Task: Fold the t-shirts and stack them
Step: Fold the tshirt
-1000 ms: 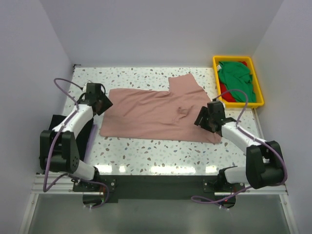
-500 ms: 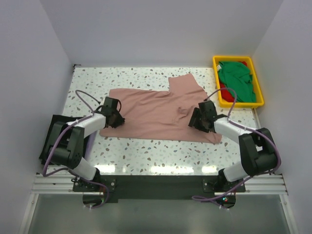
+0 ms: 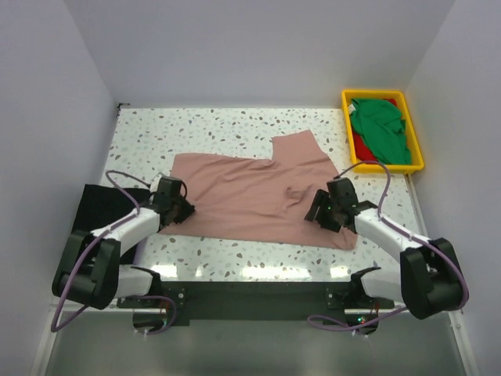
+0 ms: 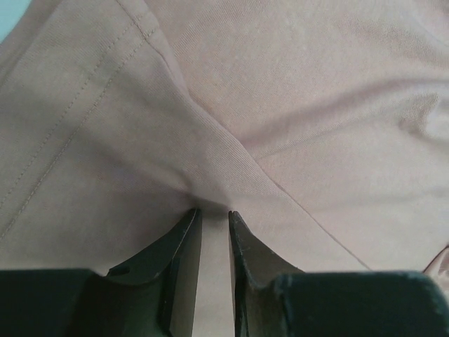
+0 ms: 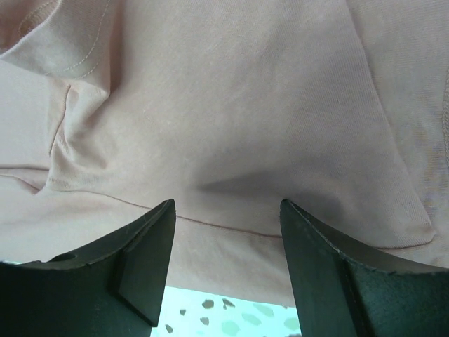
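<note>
A dusty pink t-shirt (image 3: 250,188) lies spread flat on the speckled table, one sleeve pointing to the far side. My left gripper (image 3: 184,210) is at its near left edge, and its jaws are slightly apart over the pink cloth (image 4: 210,140), as the left wrist view (image 4: 212,214) shows. My right gripper (image 3: 319,211) is open over the shirt's near right hem (image 5: 231,232), both fingers above the cloth (image 5: 226,203). A green t-shirt (image 3: 380,129) lies on a red one (image 3: 362,145) in the tray. A black cloth (image 3: 98,200) lies at the table's left edge.
The yellow plastic tray (image 3: 374,93) stands at the far right corner. White walls close in the table on three sides. Bare speckled table (image 3: 235,247) shows between the shirt and the near edge.
Both grippers came in onto the pink shirt's near edge from its sides. The left jaws moved closer together, and the whole shirt has slid toward the near edge.
</note>
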You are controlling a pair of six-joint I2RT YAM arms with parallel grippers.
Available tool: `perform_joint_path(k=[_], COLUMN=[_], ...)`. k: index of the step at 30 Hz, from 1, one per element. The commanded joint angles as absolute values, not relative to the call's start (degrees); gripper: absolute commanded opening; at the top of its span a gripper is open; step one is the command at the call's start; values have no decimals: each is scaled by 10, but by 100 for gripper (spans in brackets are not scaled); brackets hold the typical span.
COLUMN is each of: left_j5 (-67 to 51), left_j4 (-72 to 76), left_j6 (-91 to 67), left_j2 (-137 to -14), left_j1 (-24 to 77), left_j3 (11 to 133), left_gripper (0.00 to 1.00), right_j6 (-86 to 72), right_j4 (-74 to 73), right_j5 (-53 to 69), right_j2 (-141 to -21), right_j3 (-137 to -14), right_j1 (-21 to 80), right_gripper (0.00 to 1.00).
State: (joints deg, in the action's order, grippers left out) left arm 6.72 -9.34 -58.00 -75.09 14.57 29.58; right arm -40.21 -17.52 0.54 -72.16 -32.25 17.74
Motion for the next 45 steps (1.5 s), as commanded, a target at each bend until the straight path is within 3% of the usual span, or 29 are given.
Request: perform_joint_path(k=[1, 5, 9, 12, 20, 26, 39, 43, 45], left_j5=[56, 54, 97, 108, 80, 114, 54, 17, 5], left_j4=[-173, -199, -228, -229, -242, -278, -280, -279, -280], left_j6=[-591, -580, -542, -498, -389, -343, -313, -306, -302], left_j2=[-726, -684, -712, -780, -1048, -1147, -1189, -1195, -1195], left_j1=[151, 151, 146, 106, 29, 25, 23, 22, 23], left_j3=[258, 290, 448, 562, 794, 882, 877, 882, 883], left_gripper=[28, 33, 55, 59, 54, 55, 62, 53, 44], right_j6=[-421, -407, -372, -342, -310, -314, -308, -311, -311], right_j4=[-266, -293, -280, -245, -172, -150, -140, -134, -134], right_j5=[38, 28, 11, 2, -1, 39, 45, 47, 47], right_j2=[-686, -654, -678, -707, -796, -822, -816, -817, -817], right_j3=[-287, -313, -433, -498, -581, -584, -550, -541, -539], right_j1=[179, 179, 179, 178, 175, 173, 172, 173, 172], right_gripper=[65, 65, 65, 65, 64, 64, 64, 64, 64])
